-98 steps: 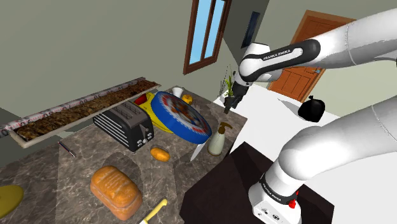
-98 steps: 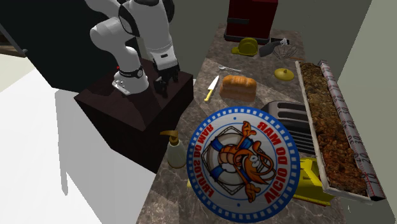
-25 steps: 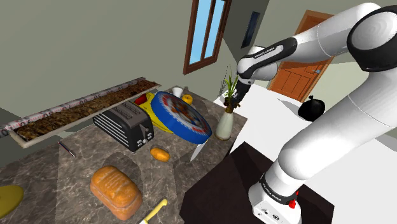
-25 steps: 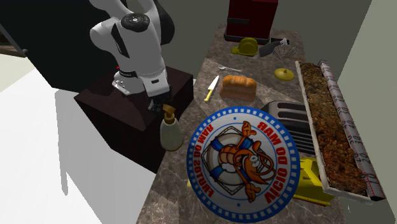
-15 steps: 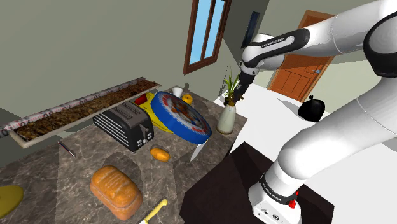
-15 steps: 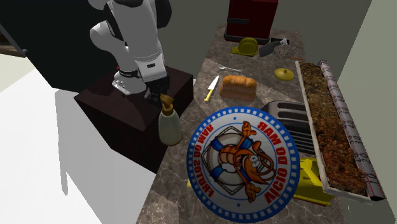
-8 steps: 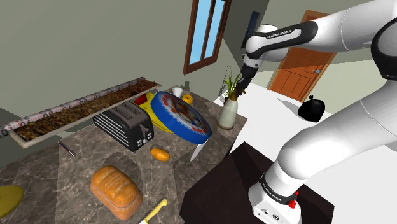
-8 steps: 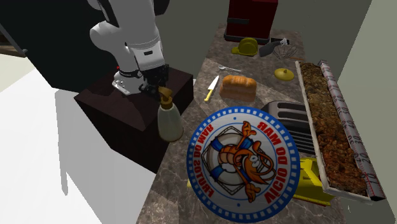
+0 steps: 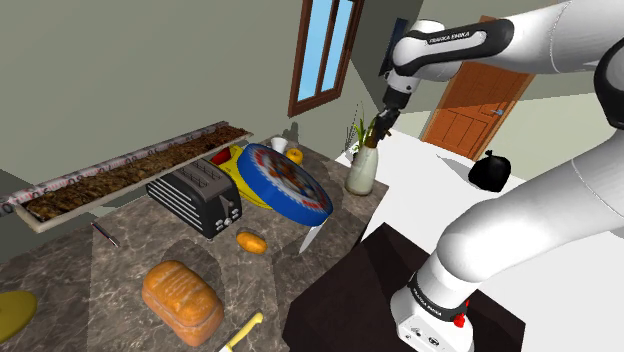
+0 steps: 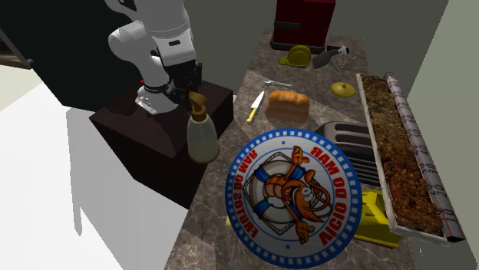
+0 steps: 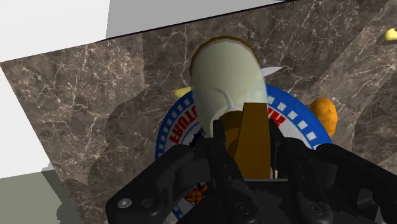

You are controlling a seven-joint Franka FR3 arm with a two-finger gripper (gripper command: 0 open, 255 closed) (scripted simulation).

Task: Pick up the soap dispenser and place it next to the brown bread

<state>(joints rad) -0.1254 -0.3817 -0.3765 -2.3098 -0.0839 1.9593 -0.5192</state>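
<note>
The soap dispenser (image 9: 361, 172) is a pale bottle with a brown pump. It hangs in the air above the counter's edge, beside the blue plate. My gripper (image 9: 377, 126) is shut on its pump from above. The second exterior view has the bottle (image 10: 202, 139) hanging under the gripper (image 10: 193, 95), over the gap between stand and counter. From the wrist, the black fingers (image 11: 220, 141) clasp the brown pump, and the bottle's body (image 11: 229, 73) hangs below them. The brown bread (image 9: 181, 298) lies far along the counter near a yellow-handled knife, and again (image 10: 287, 103) past the plate.
A round blue plate (image 9: 285, 180) leans by a toaster (image 9: 196, 198). A small orange roll (image 9: 251, 241) lies between plate and bread, and the knife lies beside the bread, on the stand's side. A long tray (image 10: 403, 153) runs along the counter's back. The dark stand (image 9: 390, 270) borders the counter.
The gripper has risen with the dispenser in it. The bottle has left the counter and now hangs higher, still near the plate's edge.
</note>
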